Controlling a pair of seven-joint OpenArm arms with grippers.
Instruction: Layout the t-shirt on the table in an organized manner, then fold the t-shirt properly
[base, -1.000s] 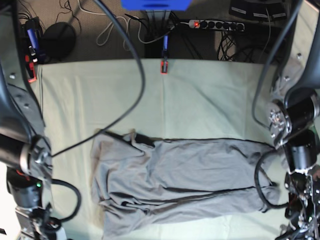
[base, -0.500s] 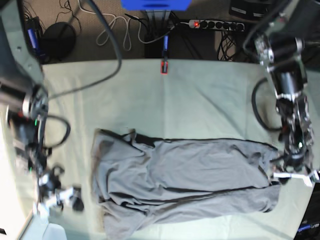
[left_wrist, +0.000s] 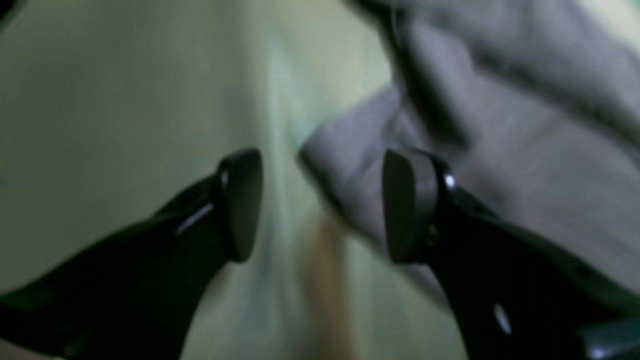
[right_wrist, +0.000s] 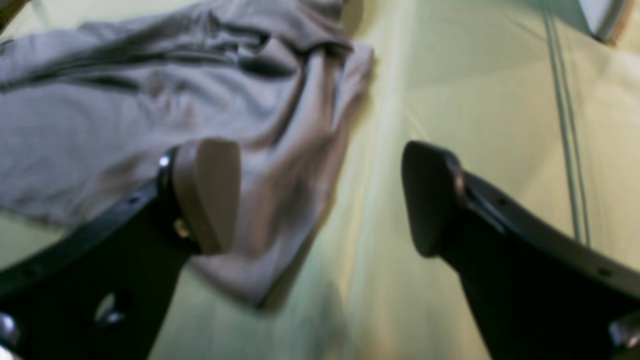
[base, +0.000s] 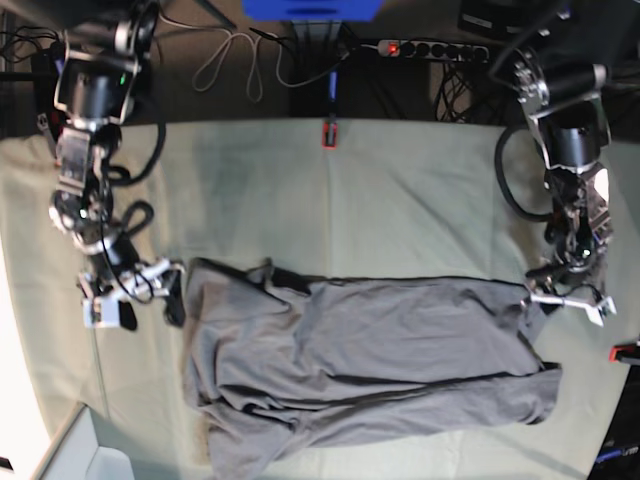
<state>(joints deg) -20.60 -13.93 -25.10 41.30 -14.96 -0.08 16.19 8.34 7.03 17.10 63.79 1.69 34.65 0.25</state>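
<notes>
We saw both grippers w/ jaws wide, holding nothing: left gripper (base: 568, 298) and right gripper (base: 140, 292) at opposite t-shirt (base: 365, 365) edges on table (base: 400, 200).

A plain dark grey t-shirt (base: 370, 360) lies on the pale grey-green table (base: 400, 200) cloth.

The t-shirt (base: 365, 365) lies on the table (base: 400, 200).

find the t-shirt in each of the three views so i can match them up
Base: the t-shirt lies spread across the lower middle of the table.
Left wrist: upper right, one corner reaching between the pincer tips.
Right wrist: upper left, running behind the left-hand tip.
Shared landmark: the pale green table cloth beneath it.
</notes>
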